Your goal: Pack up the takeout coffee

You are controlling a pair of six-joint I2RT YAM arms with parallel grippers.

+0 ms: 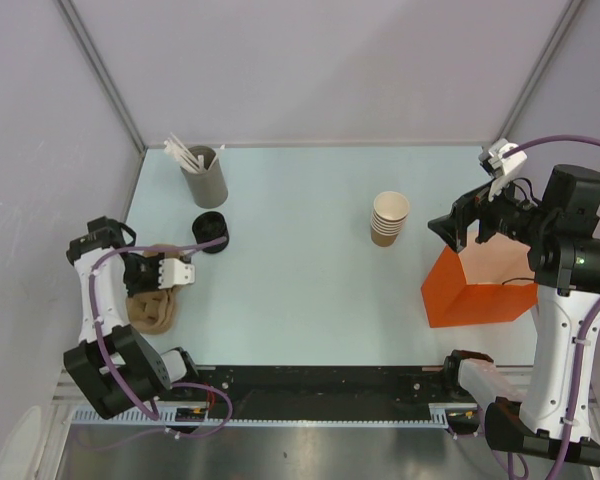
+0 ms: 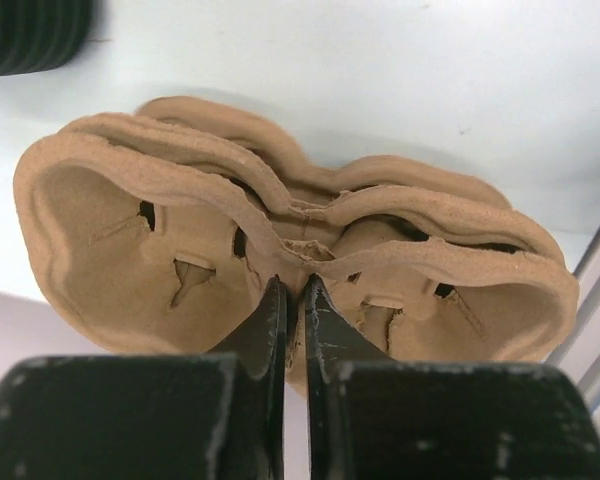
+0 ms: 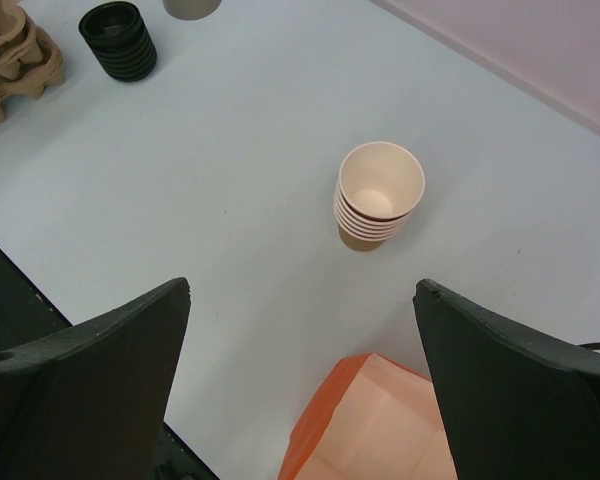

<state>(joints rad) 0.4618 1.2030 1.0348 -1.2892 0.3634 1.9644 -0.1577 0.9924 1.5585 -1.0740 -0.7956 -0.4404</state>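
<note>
L gripper (image 2: 297, 300): jaws pinched nearly shut on centre rib of top carrier (image 2: 130, 250), at L side of table (image 1: 300, 290)
R gripper (image 3: 302, 285): jaws spread wide, nothing held; raised, just beyond orange bag (image 3: 380, 430)
Takeout coffee: no single lidded cup showed in any view, parts only
Parts, where: cup stack (image 3: 380, 195) mid-table toward R; lid stack (image 3: 120, 40) near carrier stack (image 1: 150, 312), on its far side
Handling (est.): paper cup prob. light w/ thin wall, would dent under hard squeeze; plastic lid slick, could pop if cup got ovalised; filled or not, couldn't tell
Grip spot (est.): across upper wall just under rim, where lid would stiffen it; gentle closure, upright
Count, cups: approx 6 nested, lidless
Count, lids: 1 ribbed black stack, too tight to count singly
Count, carriers: approx 4 nested pulp trays, 2 wells seen on top one
Count, other: 1 bag; 1 grey holder cup (image 1: 202, 180) w/ several white stirrers (image 1: 185, 152)
</note>
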